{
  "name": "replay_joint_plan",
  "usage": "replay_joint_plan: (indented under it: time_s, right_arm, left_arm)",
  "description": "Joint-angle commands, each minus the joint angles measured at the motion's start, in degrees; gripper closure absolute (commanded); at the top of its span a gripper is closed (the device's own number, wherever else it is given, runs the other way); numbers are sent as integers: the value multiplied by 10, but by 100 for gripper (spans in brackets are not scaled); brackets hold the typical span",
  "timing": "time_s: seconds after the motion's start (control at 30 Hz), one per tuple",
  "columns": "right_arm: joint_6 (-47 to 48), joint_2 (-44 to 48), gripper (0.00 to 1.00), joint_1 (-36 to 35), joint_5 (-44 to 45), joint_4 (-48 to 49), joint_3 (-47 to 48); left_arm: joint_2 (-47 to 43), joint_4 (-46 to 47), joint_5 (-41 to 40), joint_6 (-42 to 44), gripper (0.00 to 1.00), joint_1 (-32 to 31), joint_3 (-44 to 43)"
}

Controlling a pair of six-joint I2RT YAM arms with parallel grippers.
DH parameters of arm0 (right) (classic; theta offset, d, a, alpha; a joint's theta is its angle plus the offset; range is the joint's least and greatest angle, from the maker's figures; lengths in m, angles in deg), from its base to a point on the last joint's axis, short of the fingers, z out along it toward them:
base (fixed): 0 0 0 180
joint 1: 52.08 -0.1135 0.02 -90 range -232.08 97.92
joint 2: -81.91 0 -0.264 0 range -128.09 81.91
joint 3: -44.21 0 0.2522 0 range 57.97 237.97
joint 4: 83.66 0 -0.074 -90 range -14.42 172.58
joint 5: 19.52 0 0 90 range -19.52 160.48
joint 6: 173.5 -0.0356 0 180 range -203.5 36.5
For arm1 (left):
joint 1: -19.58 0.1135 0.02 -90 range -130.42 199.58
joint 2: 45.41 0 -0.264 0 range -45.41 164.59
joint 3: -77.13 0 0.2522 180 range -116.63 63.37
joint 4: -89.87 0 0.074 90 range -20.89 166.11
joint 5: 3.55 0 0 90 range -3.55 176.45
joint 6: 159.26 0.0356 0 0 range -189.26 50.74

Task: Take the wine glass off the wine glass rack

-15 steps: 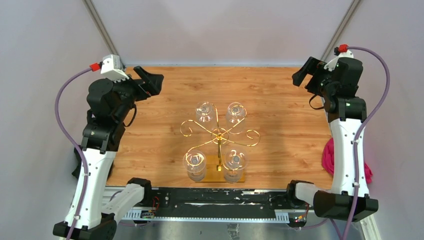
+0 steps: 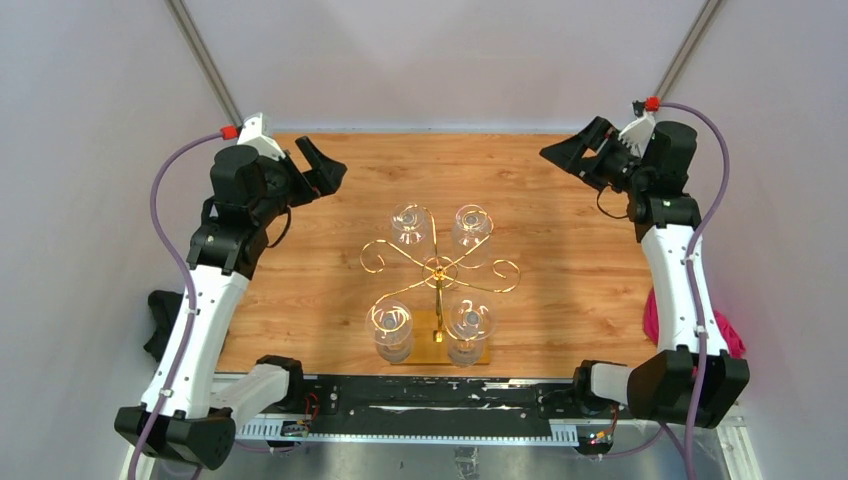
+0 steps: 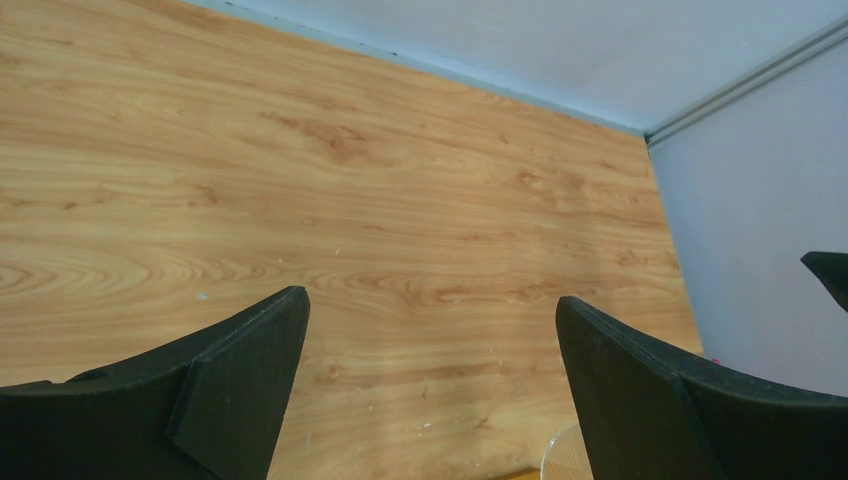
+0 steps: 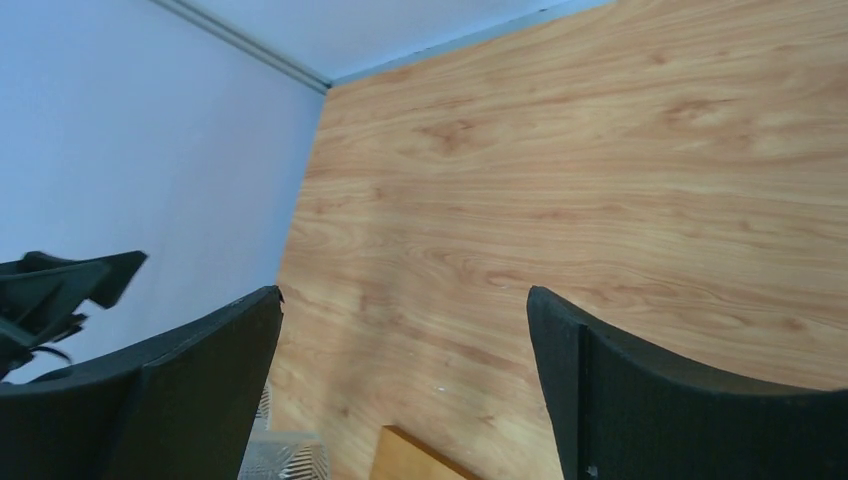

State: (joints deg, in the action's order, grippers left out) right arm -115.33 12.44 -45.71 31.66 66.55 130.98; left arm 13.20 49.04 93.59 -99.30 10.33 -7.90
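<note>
Gold rack point(image 2: 438, 268) hangs four glasses point(image 2: 390, 325); left claw point(image 3: 430, 295) and right claw point(image 4: 403, 291) gape empty, well away. Best grip one gently, then slide it outward off the wire.

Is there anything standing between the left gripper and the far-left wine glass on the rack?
Nothing visible does. The left gripper is open above the far-left part of the table. Only bare wood lies between it and that wine glass hanging on the rack.

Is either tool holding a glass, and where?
Nothing is held. Left tool and right tool are open and empty, away from the wine glasses at the rack.
</note>
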Motion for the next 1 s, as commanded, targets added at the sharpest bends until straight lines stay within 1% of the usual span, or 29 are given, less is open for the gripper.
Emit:
replay_joint_plan:
  time_s: [0.0,0.07,0.1,0.17,0.23,0.3,0.37,0.5,0.6,0.7,0.83,0.97]
  right_arm:
    - [-120,3,7,-4,-107,140,-22]
    - [-125,9,20,-4,-106,146,-20]
    - [-122,11,25,-4,-106,140,-15]
    - [-123,13,28,-5,-113,135,-7]
    - [-137,9,34,-10,-131,136,-2]
    - [-152,5,39,-24,-149,130,0]
    - [-155,9,45,-48,-157,124,-4]
    - [-124,35,46,-120,-138,69,-7]
    - [-116,57,45,-159,-127,53,-18]
    - [-101,70,45,-181,-116,28,-20]
    - [-86,82,50,-195,-110,4,-26]
    - [-79,91,51,-220,-97,-3,-48]
  left_arm:
    - [-26,34,16,-2,0,-4,16]
    - [-25,23,6,7,0,-4,15]
    - [-23,17,0,12,0,-4,12]
    - [-20,11,-4,13,0,-4,10]
    - [-19,15,-3,9,0,-4,13]
    - [-19,25,6,4,0,-4,20]
    - [-16,29,12,0,0,-4,21]
    - [-16,34,18,-5,0,-4,21]
    - [-16,42,27,-11,0,-4,25]
    - [-17,42,31,-13,0,-4,28]
    - [-22,40,31,-14,0,-4,30]
    - [-29,35,29,-13,0,-4,30]
